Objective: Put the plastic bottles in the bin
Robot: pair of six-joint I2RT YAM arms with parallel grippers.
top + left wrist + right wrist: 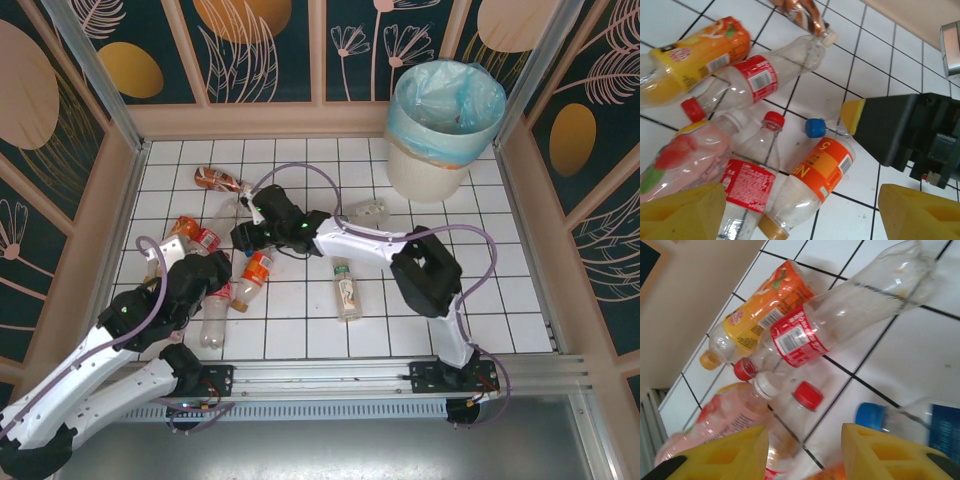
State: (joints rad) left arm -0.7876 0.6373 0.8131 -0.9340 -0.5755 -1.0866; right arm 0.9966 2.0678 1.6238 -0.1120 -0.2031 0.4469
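Observation:
Several plastic bottles lie in a heap on the white tiles at the left. My left gripper [800, 200] hangs open over an orange-labelled bottle [815, 182] and a red-labelled bottle [747, 185]; both lie between its yellow fingers [682, 212]. My right gripper [804, 437] is open just above a red-capped clear bottle [807, 395], touching nothing. A blue-capped bottle [875, 416] lies beside its right finger. From above, the left gripper [222, 278] and right gripper [245, 235] meet over the heap. The bin [445, 130], lined in light blue, stands at the far right.
A brown crumpled bottle [215, 180] lies further back, an orange juice bottle [195, 233] at the left. A green-and-white labelled bottle [347, 290] and a clear one [370, 213] lie apart mid-table. Wooden walls [110, 220] fence the tiles.

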